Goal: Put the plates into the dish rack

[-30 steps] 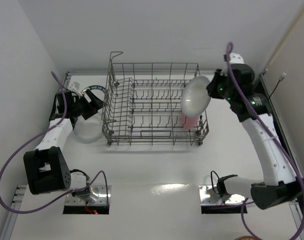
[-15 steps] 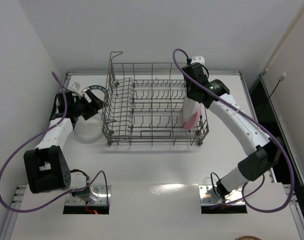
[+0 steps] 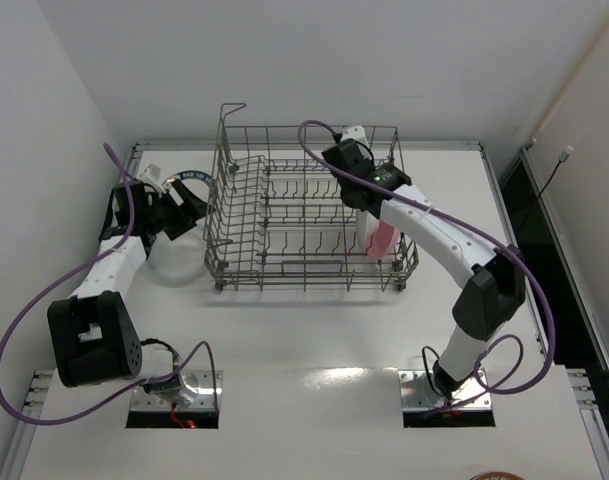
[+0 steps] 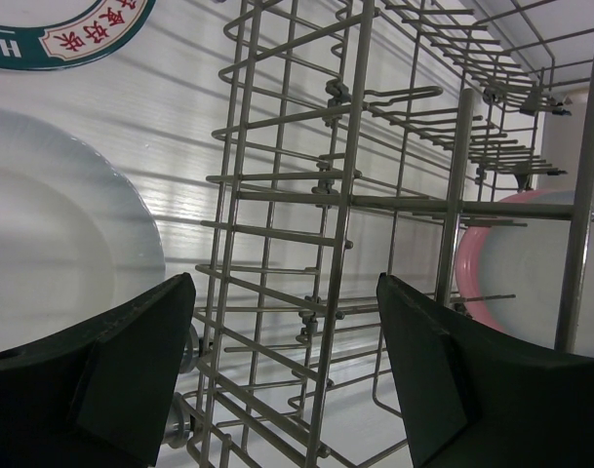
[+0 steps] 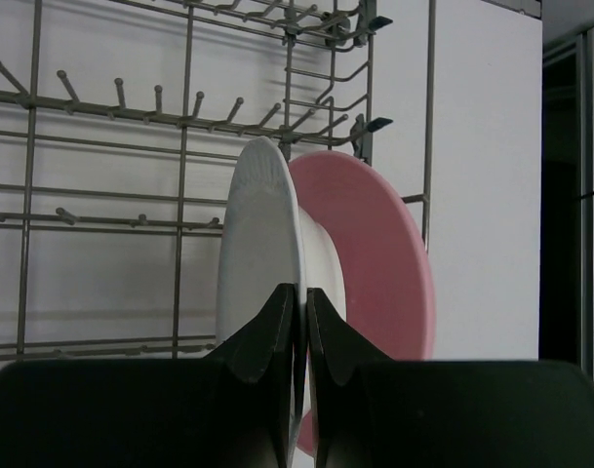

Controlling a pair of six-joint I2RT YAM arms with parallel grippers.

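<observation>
The grey wire dish rack point(image 3: 284, 215) stands mid-table. A pink plate point(image 3: 384, 240) stands upright at its right end. My right gripper point(image 3: 358, 205) reaches over the rack and is shut on the rim of a white plate point(image 5: 262, 234). That plate is held upright, edge-on, just left of the pink plate point(image 5: 384, 253). My left gripper point(image 3: 184, 215) is open and empty just outside the rack's left wall point(image 4: 326, 195). Another white plate point(image 3: 174, 262) and the lettered-rim plate point(image 3: 189, 180) lie on the table beside it. Both also show in the left wrist view: white plate point(image 4: 53, 224), lettered-rim plate point(image 4: 72, 29).
Rows of upright tines point(image 5: 131, 102) fill the rack left of the held plate. The rack's tall mesh walls point(image 3: 224, 190) stand between my left gripper and the inside. A white wall runs behind the table.
My right arm has swung left from beyond the rack's right end to over the rack. The white plate has turned upright, down beside the pink plate. The left arm has not moved.
</observation>
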